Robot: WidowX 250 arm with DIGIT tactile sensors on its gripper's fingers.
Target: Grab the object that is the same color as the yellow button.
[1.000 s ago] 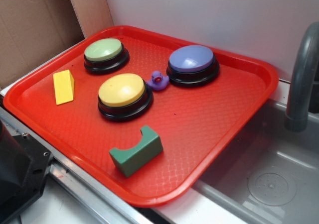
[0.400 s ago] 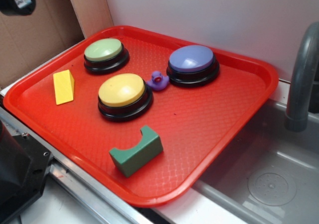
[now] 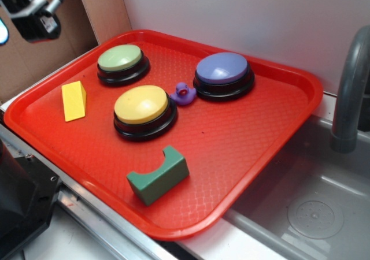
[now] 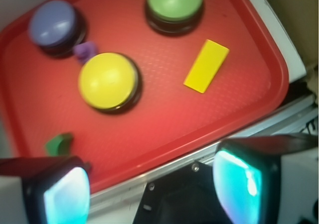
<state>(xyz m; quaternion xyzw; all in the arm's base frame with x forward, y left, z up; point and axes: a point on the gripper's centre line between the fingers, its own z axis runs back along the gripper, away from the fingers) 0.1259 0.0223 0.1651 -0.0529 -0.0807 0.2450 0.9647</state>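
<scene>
On the red tray point(image 3: 277, 138): three buttons, three small objects.

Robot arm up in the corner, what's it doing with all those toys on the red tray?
It's getting ready to pick up the yellow wedge, which matches the yellow button. The gripper hangs high above the tray's near-left edge with its fingers open, holding nothing. Nothing is touched: the wedge lies flat left of the yellow button. The green button, purple button, duck and green block sit on the tray too.

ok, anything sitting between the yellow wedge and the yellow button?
Nothing. Between the yellow wedge and the yellow button there is only bare red tray; both the exterior and wrist views show it.
</scene>
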